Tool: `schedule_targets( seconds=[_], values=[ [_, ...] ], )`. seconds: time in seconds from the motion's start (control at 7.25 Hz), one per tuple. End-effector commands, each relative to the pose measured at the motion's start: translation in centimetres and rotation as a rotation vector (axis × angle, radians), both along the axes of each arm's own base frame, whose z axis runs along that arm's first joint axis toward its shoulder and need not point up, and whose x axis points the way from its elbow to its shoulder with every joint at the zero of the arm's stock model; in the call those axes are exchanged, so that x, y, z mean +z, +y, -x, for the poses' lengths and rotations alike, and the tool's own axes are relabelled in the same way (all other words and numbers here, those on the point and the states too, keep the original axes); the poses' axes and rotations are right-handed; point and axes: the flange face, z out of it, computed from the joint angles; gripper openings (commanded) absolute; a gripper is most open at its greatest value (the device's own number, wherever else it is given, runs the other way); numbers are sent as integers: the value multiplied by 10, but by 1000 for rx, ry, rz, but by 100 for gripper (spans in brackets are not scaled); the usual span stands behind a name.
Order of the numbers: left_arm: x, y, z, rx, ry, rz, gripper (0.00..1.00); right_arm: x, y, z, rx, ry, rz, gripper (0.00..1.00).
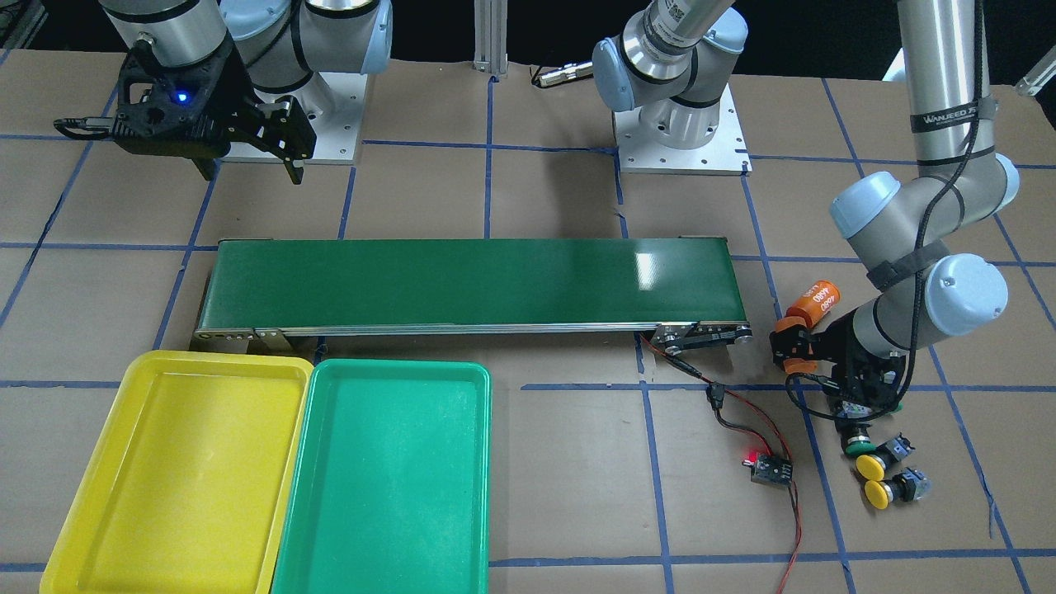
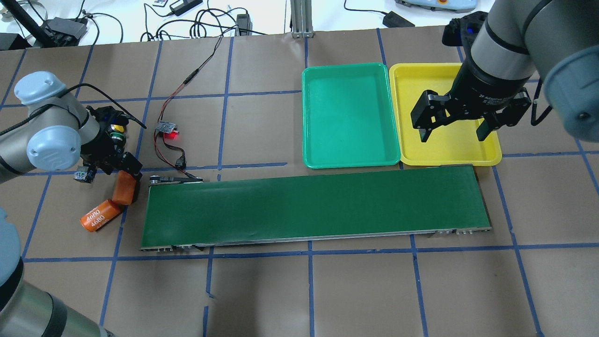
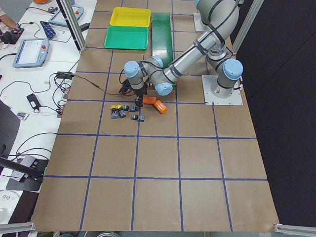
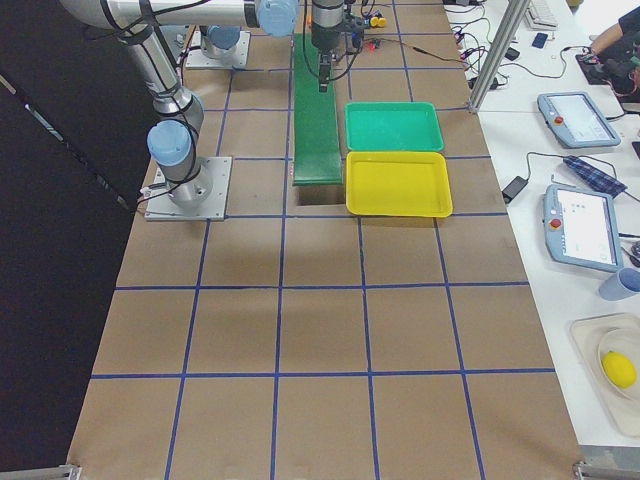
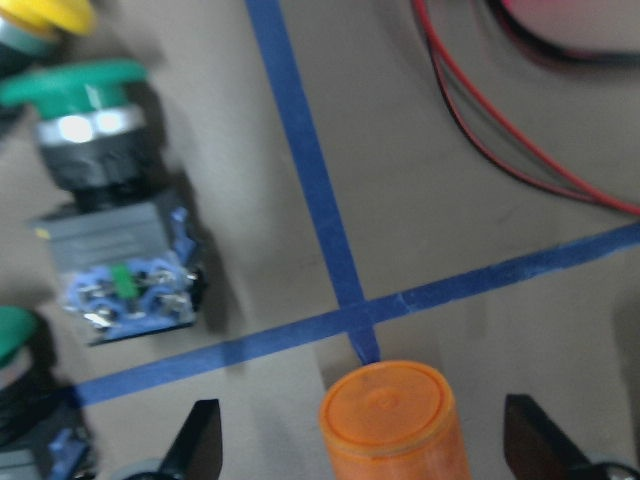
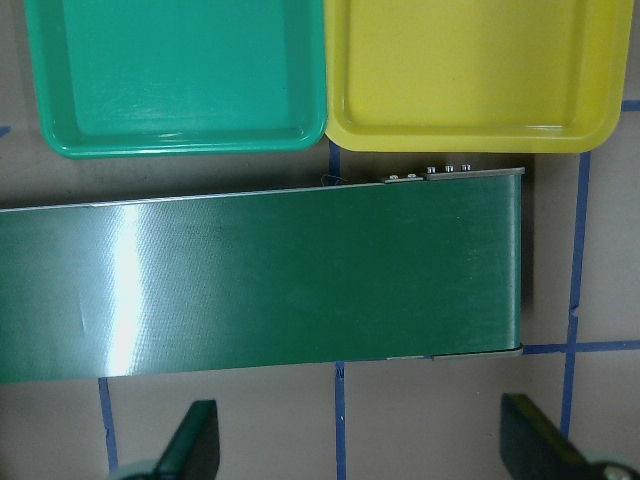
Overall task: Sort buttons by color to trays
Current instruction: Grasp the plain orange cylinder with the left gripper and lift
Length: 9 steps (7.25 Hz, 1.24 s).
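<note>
Robotics laboratory workcell. Two silver-grey jointed robot arms point(image 1: 940, 82) stand bolted to square aluminium base plates point(image 1: 718, 140) on a brown paper-covered table point(image 1: 561, 462) gridded with blue tape point(image 1: 656, 478). Grey tablet-like teach pendants point(image 4: 583, 226) occupy the white side bench point(image 4: 600, 330); black cables point(image 2: 201, 21) trail nearby.
</note>
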Motion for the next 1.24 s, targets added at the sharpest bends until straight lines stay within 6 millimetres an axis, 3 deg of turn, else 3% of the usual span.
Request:
schedule_targets(
  seconds=[0.0, 0.14, 0.28, 0.41, 0.55, 0.69, 0.83, 0.97, 1.1],
  values=[
    [-11, 7, -6, 13, 8, -23, 80, 0, 0, 0, 0, 2, -1, 100],
    [-10, 11, -11, 34, 15, -45, 28, 1, 1, 0, 0, 2, 0, 100],
    [4, 14, -7, 33, 19, -54, 4, 0, 0, 0, 1, 5, 0, 100],
    [18, 18, -2, 35, 52, -79, 0, -1, -1, 2, 12, 1, -3, 100],
    [56, 14, 3, 34, 56, -52, 0, -1, 0, 2, 12, 3, -1, 100],
    [112, 8, 10, 34, 86, -36, 0, -1, 0, 2, 6, 3, -1, 100],
    [149, 8, 46, -55, 73, -27, 0, 0, 0, 2, 4, 3, 0, 100],
    [163, 16, 112, -252, 15, -31, 0, -1, 0, 2, 1, 4, -1, 100],
    [163, 31, 168, -435, 10, -37, 0, 0, 0, 2, 0, 3, 0, 100]
  ],
)
